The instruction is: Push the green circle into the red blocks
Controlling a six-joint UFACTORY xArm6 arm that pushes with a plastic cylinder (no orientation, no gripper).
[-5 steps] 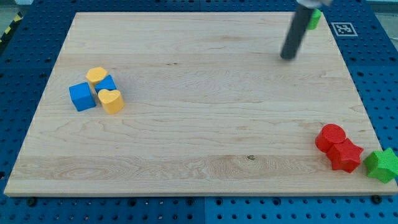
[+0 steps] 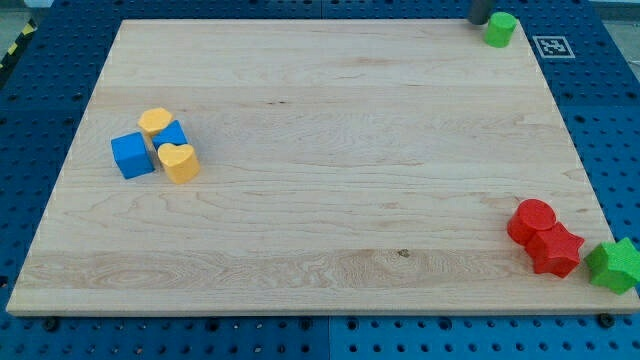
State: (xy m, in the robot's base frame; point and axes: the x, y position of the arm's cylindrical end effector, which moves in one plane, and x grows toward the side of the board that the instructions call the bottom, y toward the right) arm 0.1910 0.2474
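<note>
The green circle [image 2: 500,29] is found at the counter's [image 2: 330,120] far right corner. The rod's tip [image 2: 478,22] is seen just to its left — nothing is held, since the end effector has no jaws. The red blocks [image 2: 543,237] lie far in front of and slightly right of the circle, so a push from its far side is judged necessary.

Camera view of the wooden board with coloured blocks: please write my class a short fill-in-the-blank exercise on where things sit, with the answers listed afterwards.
1. The green circle sits near the view's top ____ corner of the board.
2. My tip is just to the view's ____ of the green circle.
3. The green star lies beside the ____ blocks.
4. The yellow heart lies next to the ____ cube.

Answers: right; left; red; blue
</note>
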